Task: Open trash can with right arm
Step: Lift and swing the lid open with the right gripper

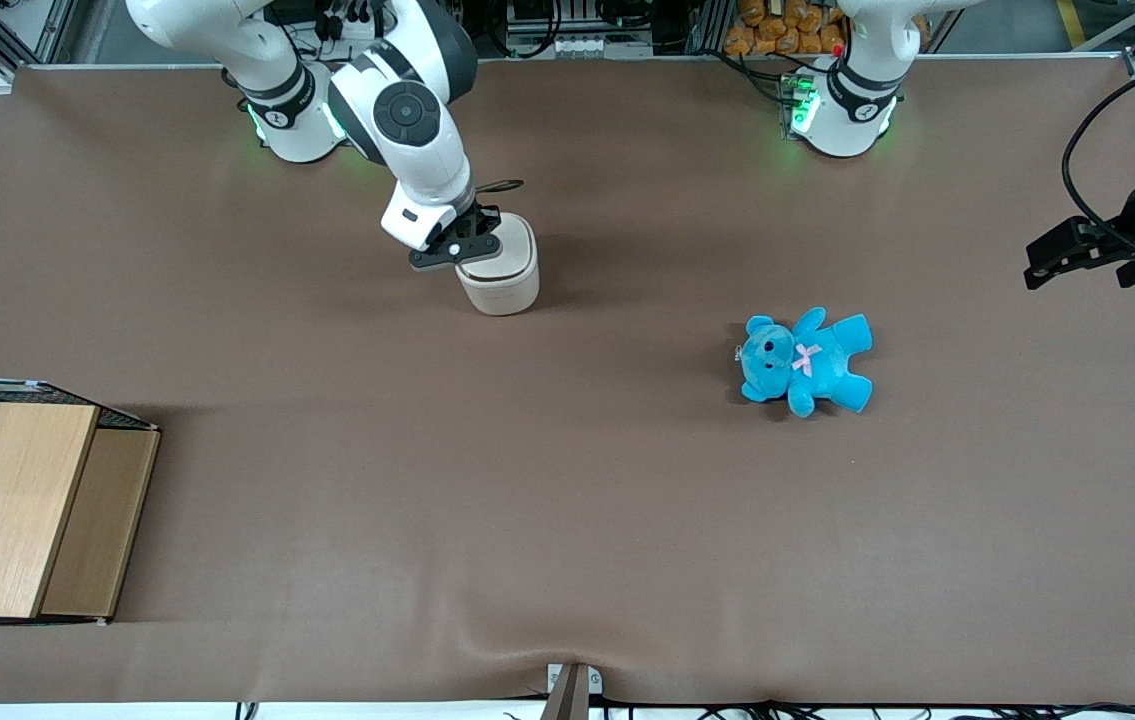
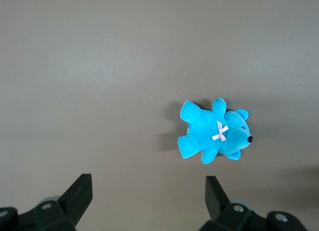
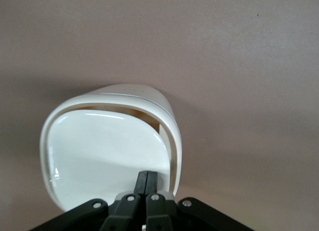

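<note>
The trash can (image 1: 499, 268) stands upright on the brown surface (image 1: 567, 480), close to the base of the right arm (image 1: 407, 110) and farther from the front camera than the blue teddy (image 1: 805, 362). The teddy lies well apart from it, toward the parked arm's end of the surface. The end effector (image 1: 462, 245) is directly above the trash can, at the edge of its lid (image 3: 107, 156).

In the right wrist view the two black fingers (image 3: 142, 183) are pressed together, with no gap between them, and their tips touch the glossy cream-white lid near its rim. The lid is tilted: one side is lifted a little from the body, so a narrow opening (image 3: 129, 111) shows the darker inside.

A wooden box (image 1: 27, 510) with a wire mesh part rests at the working arm's end of the surface, nearer to the front camera than the trash can and well apart from it.
</note>
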`<action>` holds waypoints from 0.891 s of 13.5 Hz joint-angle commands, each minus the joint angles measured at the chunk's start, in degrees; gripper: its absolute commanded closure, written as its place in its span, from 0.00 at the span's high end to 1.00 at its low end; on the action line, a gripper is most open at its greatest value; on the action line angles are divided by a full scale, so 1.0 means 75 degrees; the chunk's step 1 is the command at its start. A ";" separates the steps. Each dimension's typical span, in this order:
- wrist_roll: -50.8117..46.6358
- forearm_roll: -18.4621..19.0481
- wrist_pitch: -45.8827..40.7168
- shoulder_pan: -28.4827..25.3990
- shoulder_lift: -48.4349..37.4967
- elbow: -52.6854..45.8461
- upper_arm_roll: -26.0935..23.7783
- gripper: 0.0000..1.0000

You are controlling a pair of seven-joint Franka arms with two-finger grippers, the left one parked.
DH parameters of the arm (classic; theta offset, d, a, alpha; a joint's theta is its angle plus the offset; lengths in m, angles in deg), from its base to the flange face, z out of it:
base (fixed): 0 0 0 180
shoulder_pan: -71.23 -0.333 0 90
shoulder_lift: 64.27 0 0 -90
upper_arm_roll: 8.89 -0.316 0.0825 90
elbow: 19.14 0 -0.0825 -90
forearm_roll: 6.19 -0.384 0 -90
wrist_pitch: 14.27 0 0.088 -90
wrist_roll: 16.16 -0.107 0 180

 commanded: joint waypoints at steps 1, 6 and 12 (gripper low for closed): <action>-0.0258 -0.0002 -0.0765 -0.0103 0.0006 -0.0608 0.0064 0.00; -0.0948 -0.0072 -0.1471 -0.0115 0.0065 -0.1512 -0.0170 0.00; -0.1325 -0.0588 -0.2490 -0.0010 0.0123 -0.2659 -0.0159 1.00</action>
